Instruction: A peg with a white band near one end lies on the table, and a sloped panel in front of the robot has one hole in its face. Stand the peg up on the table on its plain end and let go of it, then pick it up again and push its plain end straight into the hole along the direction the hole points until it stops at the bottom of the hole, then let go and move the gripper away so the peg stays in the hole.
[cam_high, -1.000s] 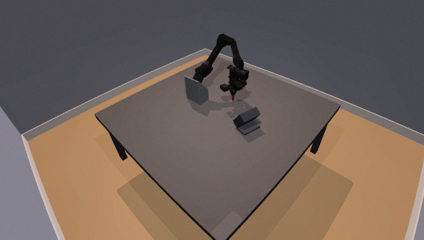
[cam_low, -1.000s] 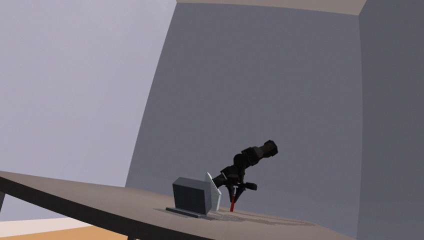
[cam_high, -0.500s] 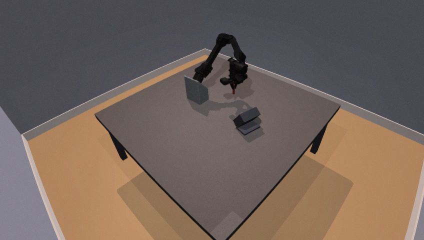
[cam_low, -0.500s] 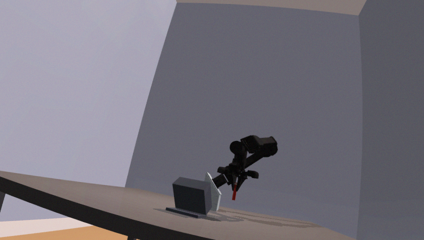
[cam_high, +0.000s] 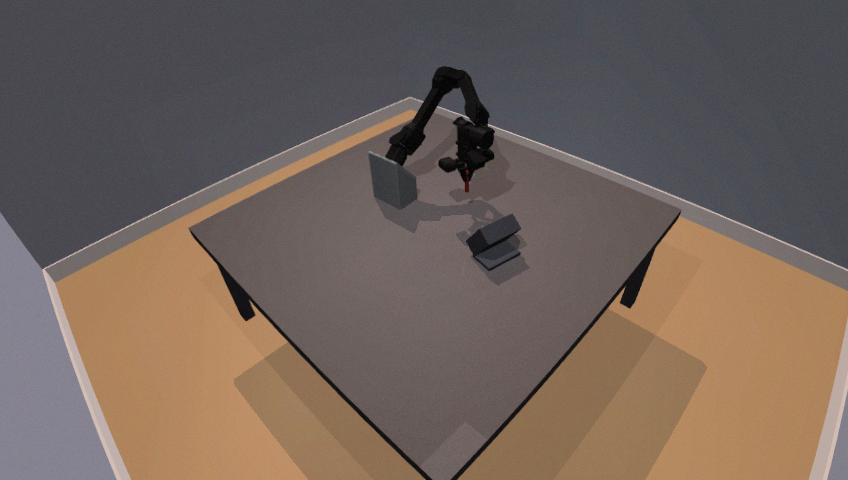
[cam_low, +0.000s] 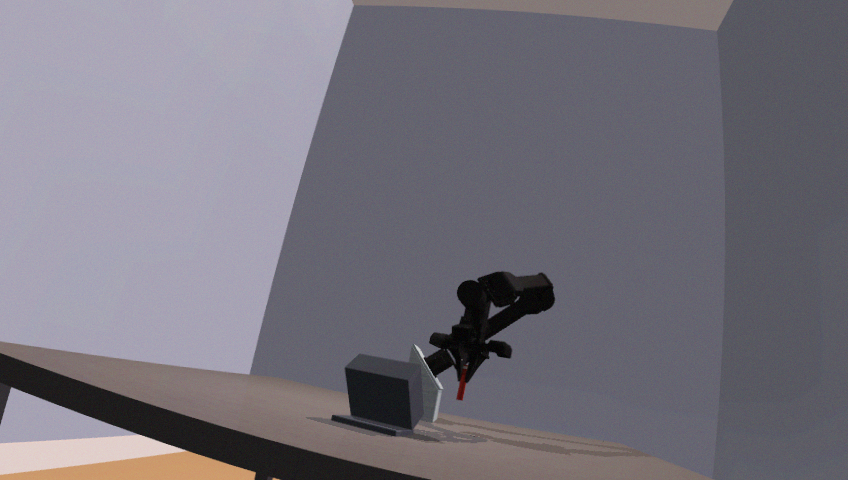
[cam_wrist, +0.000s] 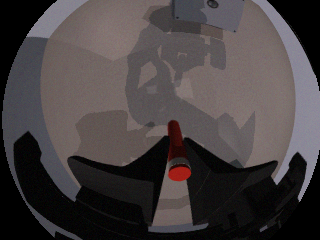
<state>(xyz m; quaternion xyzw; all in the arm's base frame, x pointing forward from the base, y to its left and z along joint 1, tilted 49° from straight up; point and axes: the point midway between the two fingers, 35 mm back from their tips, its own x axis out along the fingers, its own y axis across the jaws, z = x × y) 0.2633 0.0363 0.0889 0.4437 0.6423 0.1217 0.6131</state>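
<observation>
My gripper (cam_high: 467, 176) (cam_low: 463, 375) (cam_wrist: 175, 140) is shut on the red peg (cam_high: 467, 186) (cam_low: 460, 391) (cam_wrist: 174, 131). The peg hangs nearly upright, a little above the table, with its plain end down. Its pale band (cam_wrist: 179, 162) is at the upper end, near the fingers, in the wrist view. The sloped panel (cam_high: 498, 230) (cam_low: 380, 393) (cam_wrist: 192, 14) is a dark grey block on a flat base, apart from the peg. Its hole (cam_wrist: 212, 4) shows at the top edge of the wrist view. The top and exterior views see the block from behind or the side, so the hole is hidden there.
A pale grey upright board (cam_high: 387, 181) (cam_low: 432, 392) stands on the table (cam_high: 357, 285) beside the arm's base. The arm arches over behind it. The panel's base plate (cam_high: 498, 258) (cam_low: 368, 424) lies under the raised block.
</observation>
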